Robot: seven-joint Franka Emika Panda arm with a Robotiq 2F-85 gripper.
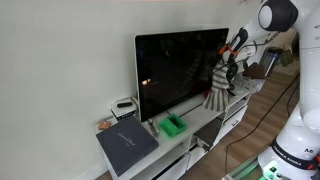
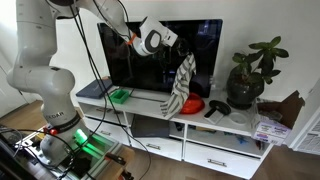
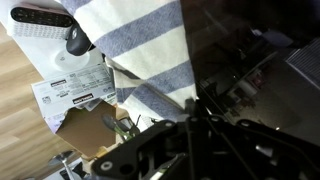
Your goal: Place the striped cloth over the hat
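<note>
The TV screen point(image 2: 150, 55) is the biggest thing here. It stands along the back of the low white desk point(image 2: 150, 104), and a potted plant point(image 2: 246, 78) sits at one end. A flat dark grey pad point(image 1: 127, 146) lies at the other end, with a small green box point(image 2: 121, 96) near it.

The striped cloth point(image 2: 181, 88) is up in the air in front of the screen, hanging in a long loose fold from the claw point(image 2: 180, 56). Its lower end reaches down to about desk level. The claw is closed on the cloth's upper edge. The wrist view shows grey and off-white bands point(image 3: 140, 40) spreading away from the fingers, though the pads themselves are lost in shadow.

The hat point(image 2: 192, 103), small, red and rounded, sits on the desk just beside the dangling lower end of the cloth. I cannot tell whether the two touch.

The cloth looks light, soft and completely limp, so it will swing and bunch rather than hold a shape. A pinch at an edge or corner, as here, lets the rest fall open under its own weight. To drape it, I judge the claw should carry the top across above the hat and lower it. The fabric could easily slide off the round crown or drop in a heap beside it. The hat itself looks light enough to be nudged by a dragging hem.
</note>
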